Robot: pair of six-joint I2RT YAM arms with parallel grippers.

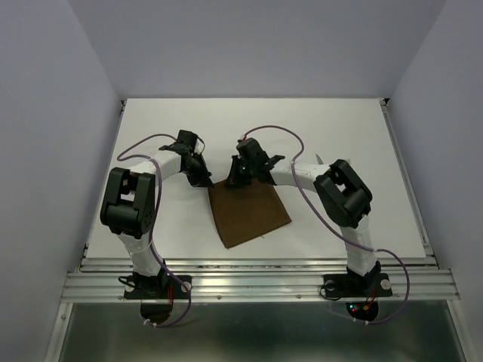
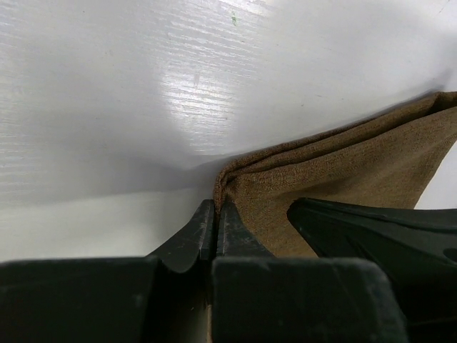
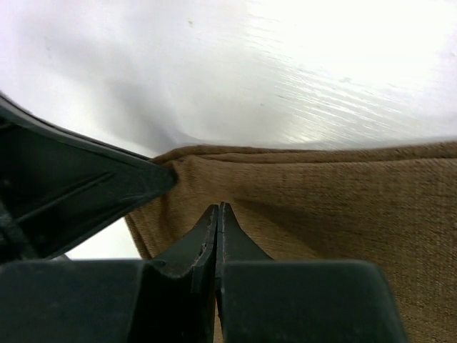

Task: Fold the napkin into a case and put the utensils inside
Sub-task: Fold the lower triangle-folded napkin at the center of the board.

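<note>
Folding is the step in hand, and it looks early: the napkin (image 1: 249, 215) lies as a broad brown sheet on the table (image 1: 343, 128), nowhere near a narrow case, and no utensils show clearly in any view.

Both arms reach to the napkin's far edge. The left gripper (image 1: 202, 179) sits at the far left corner. Its wrist camera shows the fingers (image 2: 203, 229) pressed together on the cloth, where the edge bunches up in what looks like a doubled layer. So it is closed and pinching the napkin. The right gripper (image 1: 240, 175) is just beside it along the same far edge, a little further in from that corner. Its fingers are closed tight with the tips down on the cloth, but I cannot say for sure that any cloth is caught between them.

By my judgement, the next move is to lift this far edge and carry it toward the napkin's near edge. Both arms should travel together and level, so the thin cloth folds straight instead of twisting. The right grip is worth checking first.
</note>
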